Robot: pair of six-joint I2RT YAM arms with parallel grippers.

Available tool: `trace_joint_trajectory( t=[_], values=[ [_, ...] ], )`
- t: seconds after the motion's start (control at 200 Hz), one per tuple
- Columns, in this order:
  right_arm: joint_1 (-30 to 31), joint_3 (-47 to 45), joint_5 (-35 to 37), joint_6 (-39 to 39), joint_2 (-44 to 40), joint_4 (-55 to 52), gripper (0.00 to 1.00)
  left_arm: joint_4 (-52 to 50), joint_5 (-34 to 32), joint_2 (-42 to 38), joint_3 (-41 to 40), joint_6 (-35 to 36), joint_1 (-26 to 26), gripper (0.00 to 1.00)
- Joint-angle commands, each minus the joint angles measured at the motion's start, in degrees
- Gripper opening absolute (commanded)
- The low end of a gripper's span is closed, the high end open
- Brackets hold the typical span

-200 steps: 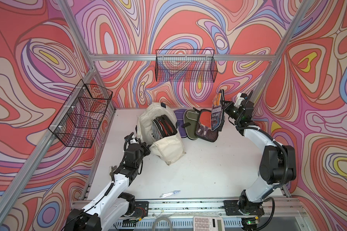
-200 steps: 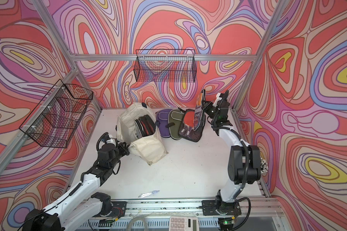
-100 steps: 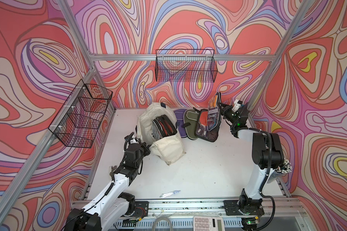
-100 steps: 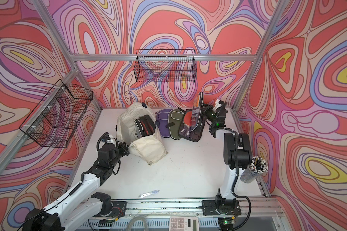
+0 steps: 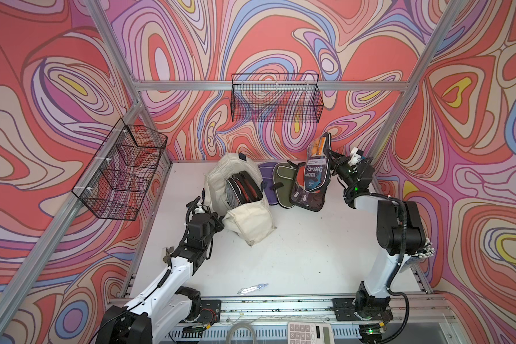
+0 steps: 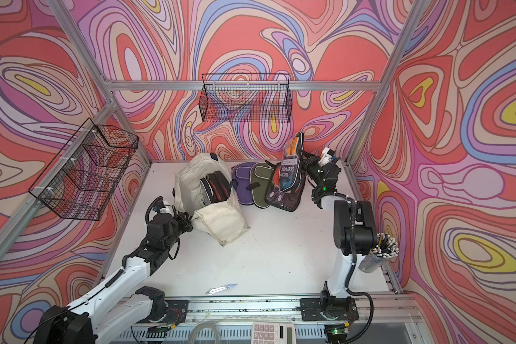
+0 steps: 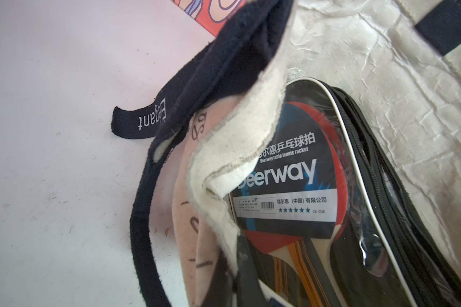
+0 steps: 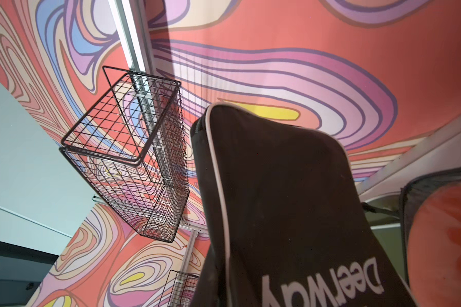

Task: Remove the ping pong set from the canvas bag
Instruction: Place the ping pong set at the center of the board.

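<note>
Two grippers are clamped: bag (image 5: 251, 223) rim is pinched by left gripper (image 5: 219, 222); set (image 5: 312, 176) is held upright by right gripper (image 5: 333, 160).

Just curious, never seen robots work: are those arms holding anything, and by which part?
The right gripper holds a Deerway ping pong set by its side edge; the left gripper pinches the canvas bag at its rim.

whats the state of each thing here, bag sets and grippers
canvas bag: slumped on the table, mouth open
inner ping pong set: inside the bag
held ping pong set: out of the bag, upright
left gripper: shut on the bag's edge
right gripper: shut on the held set
</note>
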Motion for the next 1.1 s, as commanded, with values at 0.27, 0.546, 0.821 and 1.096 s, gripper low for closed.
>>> trace_joint_trajectory(
  t=[0.27,0.546,0.821,1.096],
  values=[
    [-0.22,-6.06,4.48,6.61,2.24,11.05,0.0,-3.08,-1.67,-1.96,0.24,0.84,0.06,0.0],
    [-1.54,-7.4,5.99,-2.13,-1.29,-2.3,0.0,-2.04,-1.27,-0.96,0.31,0.53,0.06,0.0],
    [-2.95,-5.69,8.27,-13.28,-4.81,-18.69,0.0,-2.06,-1.33,-1.3,-0.08,0.53,0.08,0.0],
    [-2.95,0.76,10.68,-25.24,-2.46,-35.0,0.0,-2.32,-1.49,-1.82,-0.05,0.41,0.04,0.0]
  ],
)
